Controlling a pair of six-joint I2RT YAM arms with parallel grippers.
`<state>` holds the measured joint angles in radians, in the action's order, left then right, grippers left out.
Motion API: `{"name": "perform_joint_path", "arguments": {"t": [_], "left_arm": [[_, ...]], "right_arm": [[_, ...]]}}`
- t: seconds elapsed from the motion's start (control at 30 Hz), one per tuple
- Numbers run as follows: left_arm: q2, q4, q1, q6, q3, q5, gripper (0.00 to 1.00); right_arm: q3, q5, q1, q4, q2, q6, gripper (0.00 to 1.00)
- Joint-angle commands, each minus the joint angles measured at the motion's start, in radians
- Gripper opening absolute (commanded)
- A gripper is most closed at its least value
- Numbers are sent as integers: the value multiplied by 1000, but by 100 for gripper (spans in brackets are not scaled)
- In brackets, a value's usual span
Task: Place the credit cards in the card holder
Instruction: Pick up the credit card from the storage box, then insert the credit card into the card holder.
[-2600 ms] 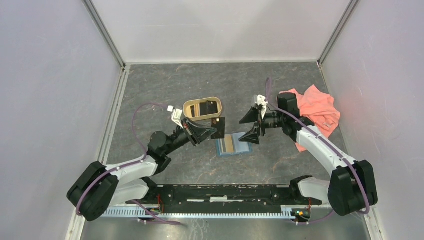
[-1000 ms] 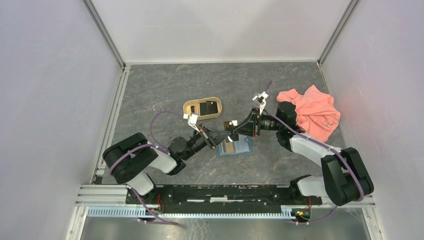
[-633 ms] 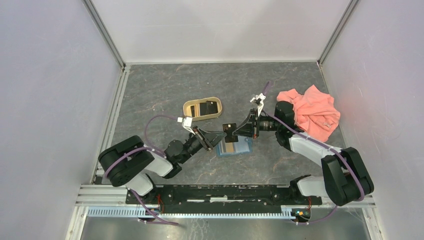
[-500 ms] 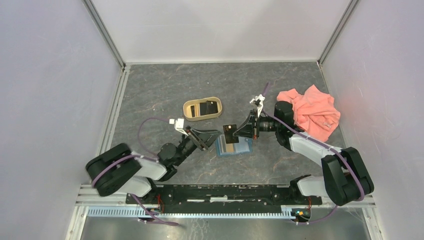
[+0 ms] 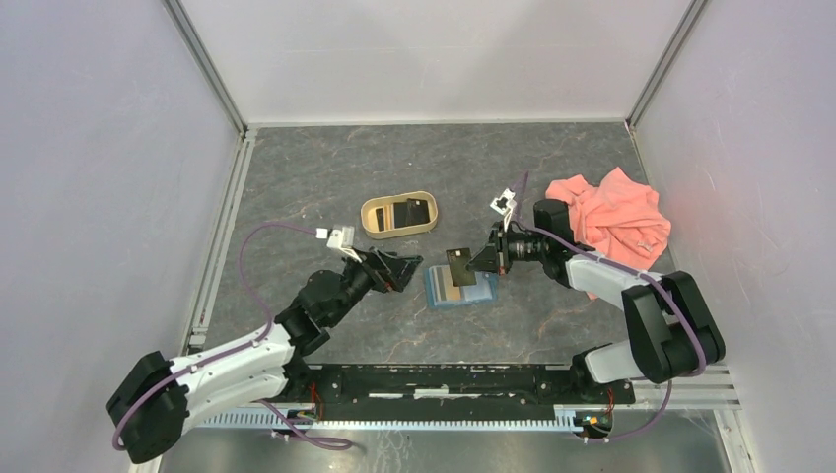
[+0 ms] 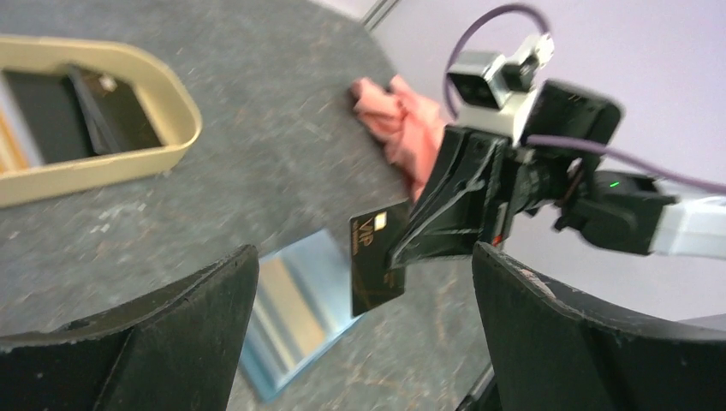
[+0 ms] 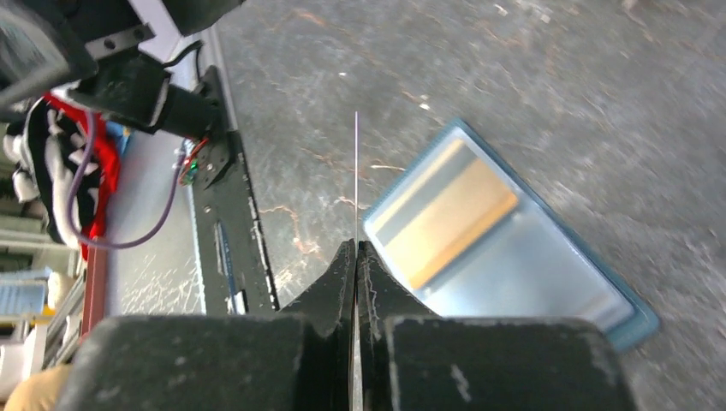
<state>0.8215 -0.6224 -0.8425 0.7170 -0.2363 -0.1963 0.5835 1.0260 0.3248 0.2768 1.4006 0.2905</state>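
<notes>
Since a second ago the handover has finished: my left claw (image 5: 402,264) has let go and backed off to the left, its jaws spread wide with nothing between them. Across from it, the right claw (image 5: 485,260) is clenched on the black card (image 5: 458,262), pinching one edge so the card stands upright, facing the left wrist camera. It hangs over roughly the middle of the holder (image 5: 460,288), and I can't tell whether the two touch. That holder lies open and flat on the table (image 5: 325,168), with a gold card (image 7: 449,224) already in a pocket. Further back, the tray (image 5: 398,235) has dark cards (image 5: 419,209) in it. A pink cloth (image 5: 616,222) is bunched behind the right arm.
</notes>
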Motion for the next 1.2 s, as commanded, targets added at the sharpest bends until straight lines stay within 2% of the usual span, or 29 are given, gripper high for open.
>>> {"name": "perform_joint_path", "arguments": {"t": [0.0,0.23,0.4,0.73,1.17], "left_arm": [[78,154,18,-2,-45,52,99],[347,224,20,72,-176,90,84],[436,245,20,113,-219,76,77],[554,317,19,157,-274,97,72],[660,393,16,168,-339,132,71]], "right_arm": [[19,-144,-23,-42,24,51,0],[-41,-193,-56,37,44,173,0],[-54,-159,-60,51,103,219,0],[-53,-151,-66,4,116,217,0],[-57,-130,-72,36,162,262,0]]}}
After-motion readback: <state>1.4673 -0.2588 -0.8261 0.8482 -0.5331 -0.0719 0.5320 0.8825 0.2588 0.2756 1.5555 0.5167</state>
